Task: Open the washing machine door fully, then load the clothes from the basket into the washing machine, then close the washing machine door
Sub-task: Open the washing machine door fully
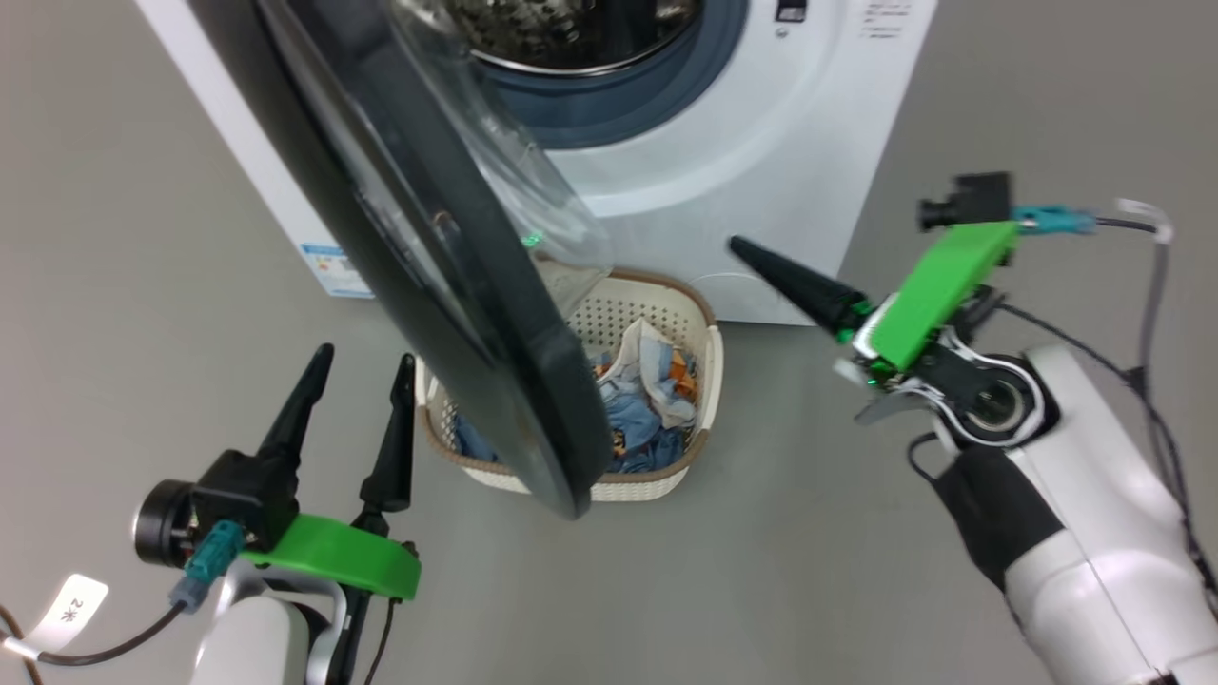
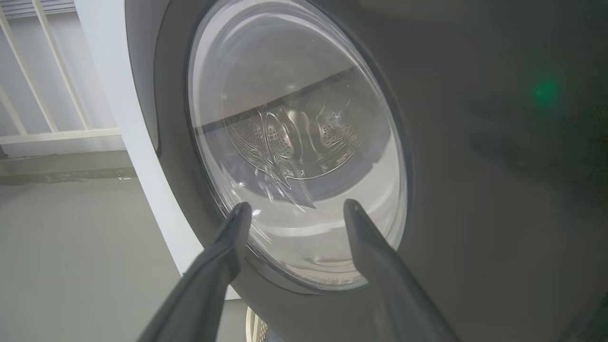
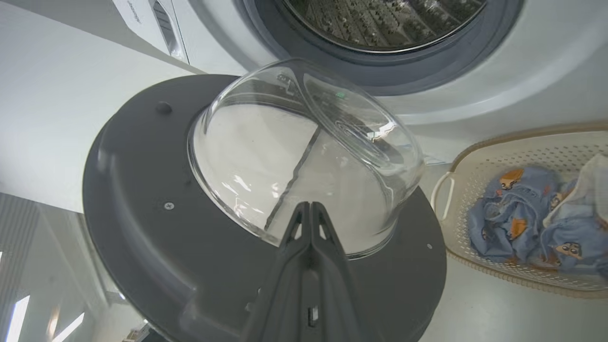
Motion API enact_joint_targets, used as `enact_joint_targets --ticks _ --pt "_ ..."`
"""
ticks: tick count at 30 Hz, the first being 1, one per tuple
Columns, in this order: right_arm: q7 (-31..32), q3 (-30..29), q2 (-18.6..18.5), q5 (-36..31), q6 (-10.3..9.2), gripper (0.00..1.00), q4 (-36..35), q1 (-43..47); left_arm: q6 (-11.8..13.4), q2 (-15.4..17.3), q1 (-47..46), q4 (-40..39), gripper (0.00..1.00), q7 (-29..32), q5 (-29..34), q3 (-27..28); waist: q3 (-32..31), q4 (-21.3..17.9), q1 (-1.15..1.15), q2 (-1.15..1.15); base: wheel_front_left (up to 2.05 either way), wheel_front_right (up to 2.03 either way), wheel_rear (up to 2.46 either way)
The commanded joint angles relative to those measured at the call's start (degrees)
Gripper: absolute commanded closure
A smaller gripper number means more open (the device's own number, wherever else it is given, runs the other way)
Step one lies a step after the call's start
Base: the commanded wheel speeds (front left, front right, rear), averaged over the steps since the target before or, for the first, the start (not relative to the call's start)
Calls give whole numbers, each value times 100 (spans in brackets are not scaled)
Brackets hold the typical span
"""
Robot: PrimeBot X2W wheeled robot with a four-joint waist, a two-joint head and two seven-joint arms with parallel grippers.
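Note:
The white washing machine (image 1: 761, 162) stands at the top, its steel drum (image 1: 571, 33) exposed. Its round black door (image 1: 447, 266) with a clear glass bowl (image 3: 304, 156) hangs partly open, swung out over the basket. The cream basket (image 1: 699, 381) sits on the floor in front, holding the blue printed clothes (image 1: 647, 400); the door hides its left part. My left gripper (image 1: 366, 357) is open at the lower left, just outside the door's outer face (image 2: 475, 166). My right gripper (image 1: 737, 247) is shut and empty, its tip pointing at the door's inner side (image 3: 142, 213).
Grey floor (image 1: 761, 571) lies around the basket and on both sides of the machine. A blue sticker (image 1: 333, 266) marks the machine's lower left corner. White railings (image 2: 47, 95) stand beyond the machine in the left wrist view.

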Motion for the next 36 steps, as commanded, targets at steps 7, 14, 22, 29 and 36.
enact_joint_targets --ticks 7,14,22,29,36 --pt "-1384 -50 -465 -1196 9 0 -1244 676 -55 228 88 -111 0 -36 115 392 -251 -311 0 0 0 0 0" --pt "-2915 -95 -981 -2593 9 0 -1974 1504 -69 344 309 -143 0 -36 174 578 -369 -537 0 0 0 0 0" --pt "-3962 -271 -1080 -3662 9 0 -2154 2312 -71 374 520 -181 0 -36 201 733 -524 -765 0 0 0 0 0" --pt "-4251 -767 -985 -4569 9 0 -2227 3103 -50 388 766 -239 0 -36 240 860 -674 -961 0 0 0 0 0" --pt "-4355 -1119 -774 -5891 9 0 -2455 3658 0 371 1060 -312 0 -36 266 956 -777 -1049 0 0 0 0 0"
